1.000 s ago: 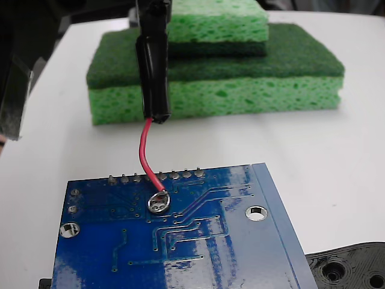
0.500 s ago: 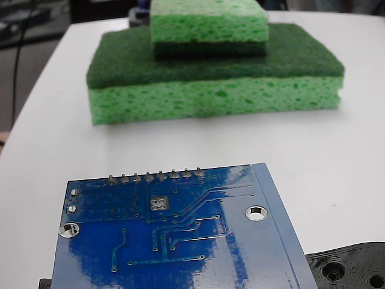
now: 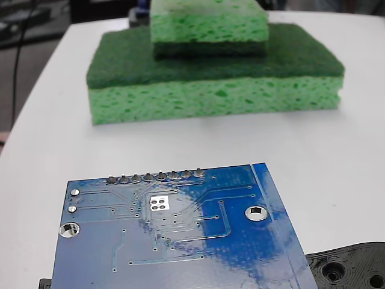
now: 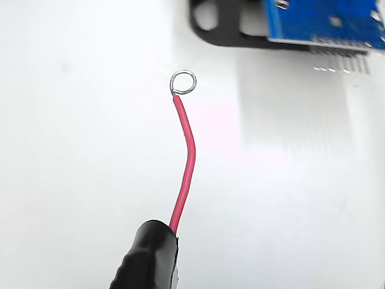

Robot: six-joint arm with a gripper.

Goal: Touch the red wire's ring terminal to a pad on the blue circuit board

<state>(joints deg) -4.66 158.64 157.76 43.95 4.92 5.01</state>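
- The wire shows only in the wrist view: a thin red strand rising from a glossy black sleeve at the bottom of the picture, bending slightly partway up.
- Its ring, a small bare silver loop, sits at the wire's top end over the bare white counter, apart from the board and touching nothing that can be made out.
- In the wrist view the board is in the upper right corner, with its pin row along its lower edge, lying on a black piece with a large hole.
- In the fixed view the board lies flat at the counter's near edge, glossy blue with pale traces.
- The pad, a small silvery square with 4 dark holes, lies just below the pins; nothing is on it.
- 2 silver-rimmed holes flank the board's middle; 1 is near each side edge.
- The black piece with holes pokes out at the lower right of the fixed view.
- 2 green sponges are stacked toward the counter's far edge, the smaller on top.
- The fingers are in neither view, so how far open they are cannot be told.
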